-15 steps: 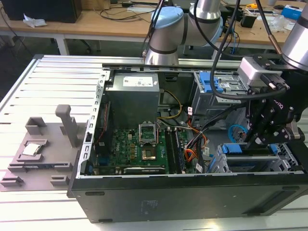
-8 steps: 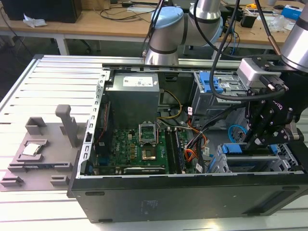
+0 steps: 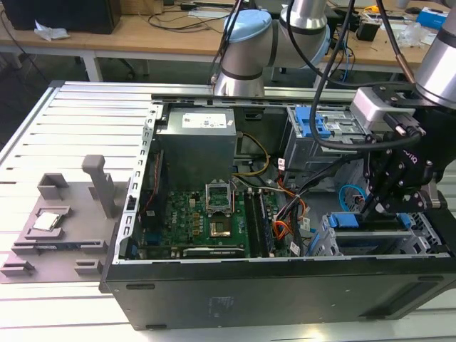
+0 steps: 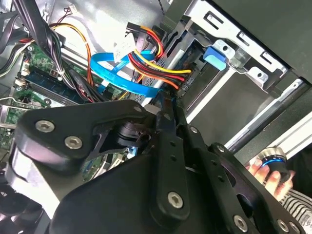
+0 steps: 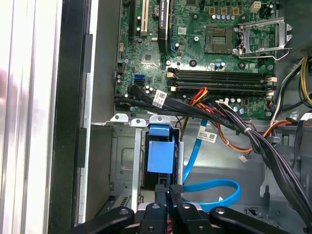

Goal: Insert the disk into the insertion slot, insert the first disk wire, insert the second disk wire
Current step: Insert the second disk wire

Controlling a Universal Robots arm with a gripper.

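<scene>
Beside one disk point(image 5: 160, 157) in its insertion slot point(image 5: 127, 161), one gripper point(image 5: 168, 189), seemingly closed.

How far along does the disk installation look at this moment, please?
The disk, by its blue frame, appears seated in the insertion slot. The gripper, shut, sits at the cage beside the blue cable and the coloured power wires. Whether either wire is plugged in cannot be told.

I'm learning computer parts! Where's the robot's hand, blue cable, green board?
hand point(image 5: 168, 191): first wrist view, between its fingertips.
blue cable point(image 5: 194, 151): first wrist view, its straight stretch.
green board point(image 5: 195, 48): first wrist view, bare green area.
</scene>
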